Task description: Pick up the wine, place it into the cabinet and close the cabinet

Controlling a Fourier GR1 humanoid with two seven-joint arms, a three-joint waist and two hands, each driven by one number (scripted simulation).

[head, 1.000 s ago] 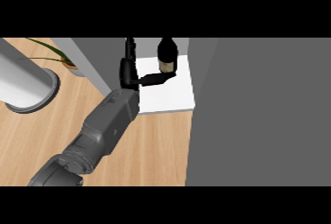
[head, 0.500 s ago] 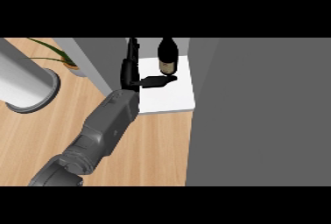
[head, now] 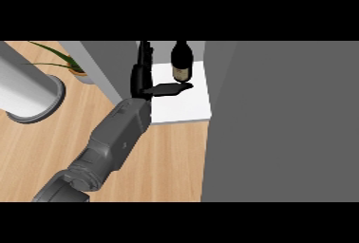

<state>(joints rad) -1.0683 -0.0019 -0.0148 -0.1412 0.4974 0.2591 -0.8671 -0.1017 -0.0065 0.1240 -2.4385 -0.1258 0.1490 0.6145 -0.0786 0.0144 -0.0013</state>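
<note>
one wine bottle [head: 181, 60] beside one left hand [head: 141, 80].

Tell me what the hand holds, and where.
Nothing: the left hand is open, fingers straight beside the wine bottle, thumb near its base.

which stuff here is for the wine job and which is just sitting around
For the job: dark glass wine bottle with tan label; white cabinet shelf; grey cabinet door; black left robot hand.
Lying about: green leafy potted plant; grey round cylinder.
</note>
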